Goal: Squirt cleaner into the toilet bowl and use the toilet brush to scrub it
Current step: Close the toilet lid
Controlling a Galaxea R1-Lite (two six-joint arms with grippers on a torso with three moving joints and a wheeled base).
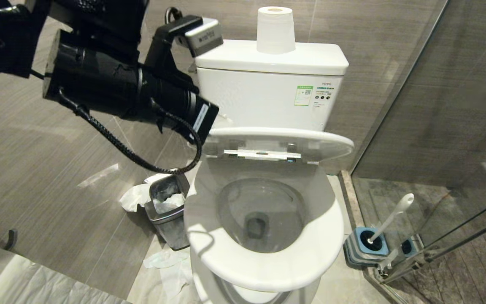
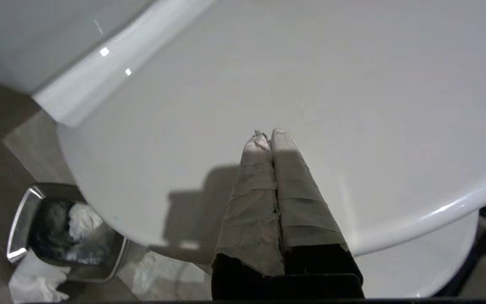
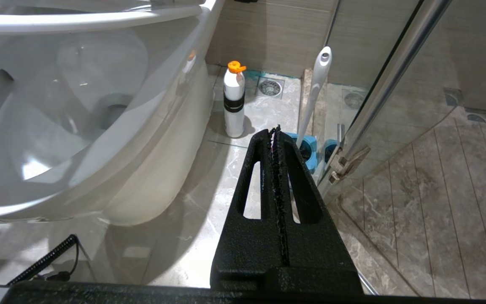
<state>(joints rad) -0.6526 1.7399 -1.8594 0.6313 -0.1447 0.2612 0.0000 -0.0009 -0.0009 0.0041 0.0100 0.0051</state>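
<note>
left jaws (image 2: 270,134) pressed together (empty) against lid (image 2: 310,84)

Tiled floor (image 1: 49,177) carries toilet bowl (image 1: 264,257), steel bin (image 1: 169,215), crumpled paper (image 1: 135,198), brush holder (image 1: 363,249), bottle (image 3: 234,101).

White toilet bowl (image 1: 264,257), blue holder (image 1: 363,245) (striped sides), white toilet brush (image 1: 390,219), orange-capped white bottle (image 3: 234,101).

Setting: bathroom, likely hotel or home. Evidence: white toilet bowl (image 1: 264,236) with cistern (image 1: 268,90) against a grey tiled wall (image 1: 395,63), paper roll (image 1: 275,29) on top. Steel waste bin (image 1: 168,211) at left. Glass shower partition (image 1: 445,126) at right, toilet brush (image 1: 388,221) beside it; floor drain (image 3: 270,87).
</note>
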